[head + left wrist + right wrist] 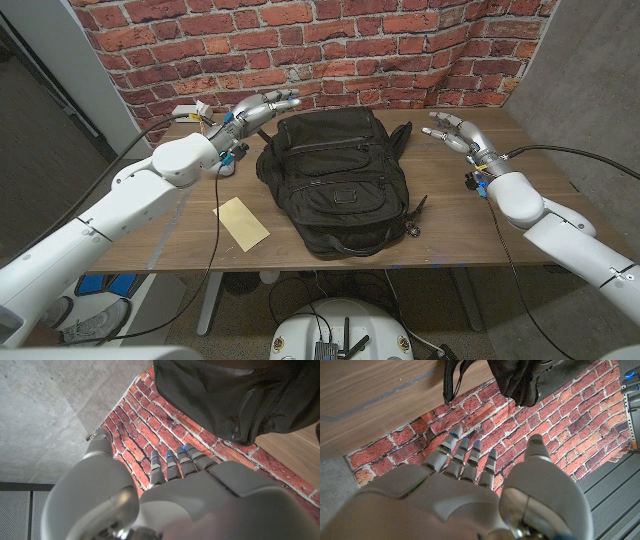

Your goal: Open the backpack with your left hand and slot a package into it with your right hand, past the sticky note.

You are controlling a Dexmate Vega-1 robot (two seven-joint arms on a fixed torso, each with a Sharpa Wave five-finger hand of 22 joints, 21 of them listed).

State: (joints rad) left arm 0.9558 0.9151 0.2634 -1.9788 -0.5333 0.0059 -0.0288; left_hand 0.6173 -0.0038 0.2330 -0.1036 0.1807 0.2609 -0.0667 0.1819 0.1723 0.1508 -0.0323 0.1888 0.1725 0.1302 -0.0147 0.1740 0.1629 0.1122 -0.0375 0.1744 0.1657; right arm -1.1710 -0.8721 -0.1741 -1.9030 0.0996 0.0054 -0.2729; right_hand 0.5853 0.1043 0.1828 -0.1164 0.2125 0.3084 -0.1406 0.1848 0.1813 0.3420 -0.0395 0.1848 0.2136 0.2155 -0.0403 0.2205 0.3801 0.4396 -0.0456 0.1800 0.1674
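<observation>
No writing can be read. One black backpack [335, 180] lies between the left hand [262, 108] and right hand [452, 130], the first wide, the second part open, both holding nothing. One package [242, 222] lies near the left arm.

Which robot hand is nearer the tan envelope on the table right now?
Left. The left robot hand hovers at the backpack's top-left corner, on the same side as the envelope. The right robot hand is across the backpack, farther off.
</observation>
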